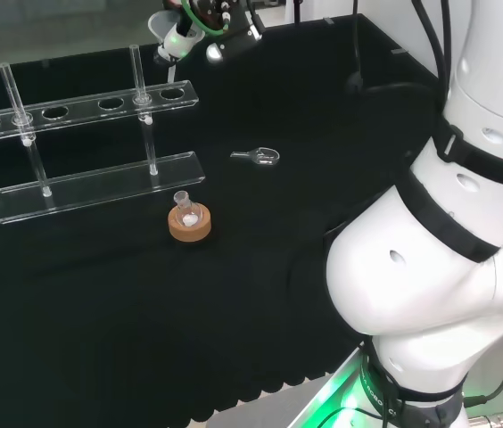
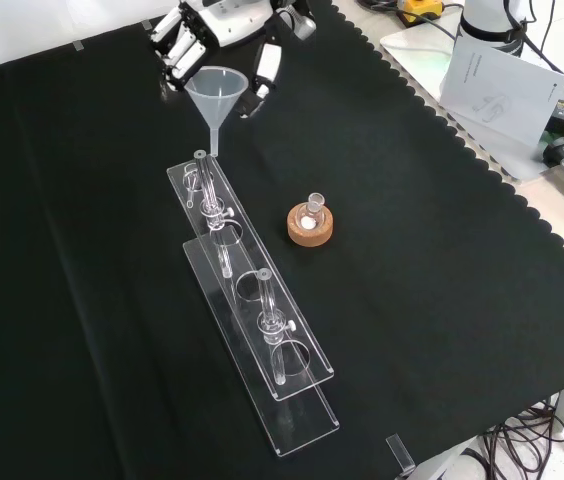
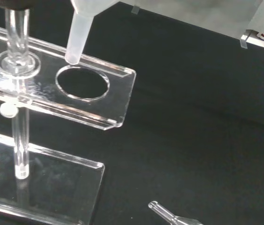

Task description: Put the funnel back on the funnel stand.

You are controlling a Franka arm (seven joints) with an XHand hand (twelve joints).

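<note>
Black-and-white hand, partly cut off, fingers curled round translucent plastic funnel, spout tip just above end hole of clear acrylic funnel stand near cloth's far edge.

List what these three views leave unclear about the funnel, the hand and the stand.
- Funnel grip: front view, the cone hides where the hand touches it.
- Funnel cone: wrist view, cut off by the edge.
- Stand: head view, left end runs off the edge.
- Spout height over the end hole: unclear.
</note>
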